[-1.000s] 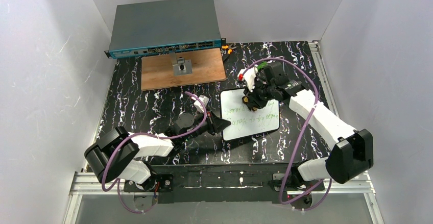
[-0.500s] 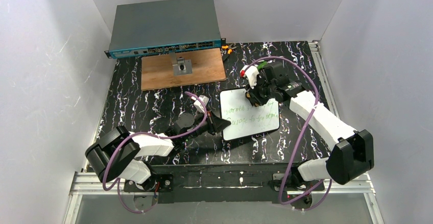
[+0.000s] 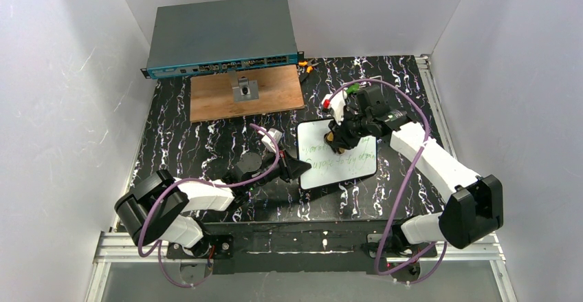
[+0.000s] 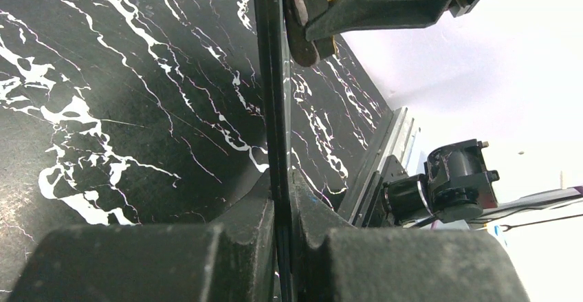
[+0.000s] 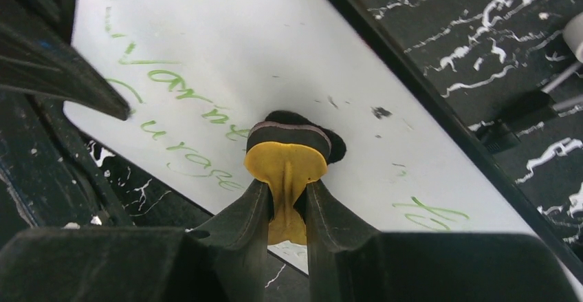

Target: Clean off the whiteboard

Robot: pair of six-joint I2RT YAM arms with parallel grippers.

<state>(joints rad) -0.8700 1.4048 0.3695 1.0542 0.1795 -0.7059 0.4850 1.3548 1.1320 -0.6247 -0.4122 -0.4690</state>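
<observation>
The whiteboard (image 3: 347, 168) is held up above the black marbled table, right of centre, with green handwritten lines (image 5: 185, 89) on it. My left gripper (image 3: 295, 168) is shut on its left edge. In the left wrist view that edge is a thin dark strip (image 4: 271, 75) running up from between the fingers (image 4: 240, 212). My right gripper (image 3: 337, 139) is shut on a yellow eraser (image 5: 287, 161), whose dark felt pad rests on the upper part of the whiteboard (image 5: 206, 40). The surface around the pad is wiped white. The eraser (image 4: 302, 20) also shows at the top of the left wrist view.
A grey network switch (image 3: 220, 37) sits at the back left. In front of it lies a brown wooden board (image 3: 275, 95) with a small metal fitting (image 3: 244, 90) on it. Orange-handled tools (image 3: 306, 65) lie at the back. White walls enclose the table, and a metal rail (image 3: 433, 102) runs along its right side.
My right gripper has moved the eraser toward the board's far edge and back down-left across the top line, whose green writing is now shorter. The left gripper has not moved.
</observation>
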